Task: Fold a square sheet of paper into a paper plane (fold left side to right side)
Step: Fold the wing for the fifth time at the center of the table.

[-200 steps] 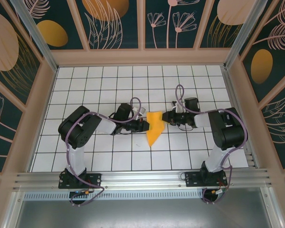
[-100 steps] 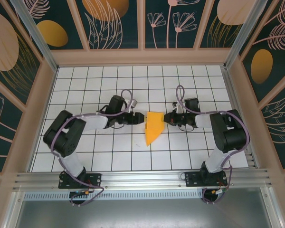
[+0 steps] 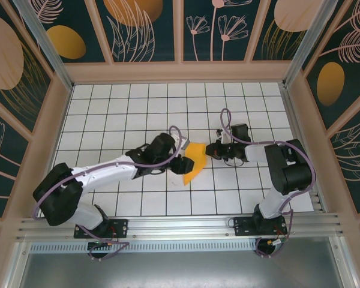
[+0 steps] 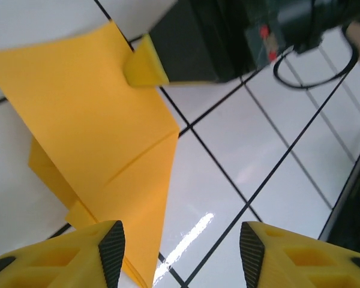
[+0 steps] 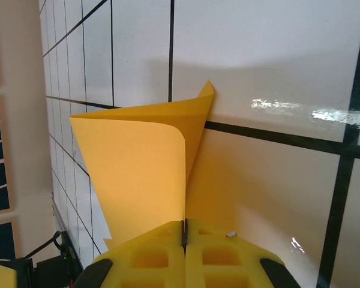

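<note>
Jaws of right gripper (image 5: 185,233) pinch paper plane (image 3: 195,159) — left gripper (image 4: 179,252) (agape) above

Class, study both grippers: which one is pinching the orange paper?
The right gripper: its jaws are shut on an edge of the folded orange paper. The left gripper stands open, clamping nothing.

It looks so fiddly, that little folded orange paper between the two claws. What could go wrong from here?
The right gripper is shut on just one edge of the orange paper, so a tug could make it slip or tear. The flap beside it curls up rather than lying flat, so a crease might land crooked. The left gripper hangs open over the layered edge and could snag it.
</note>
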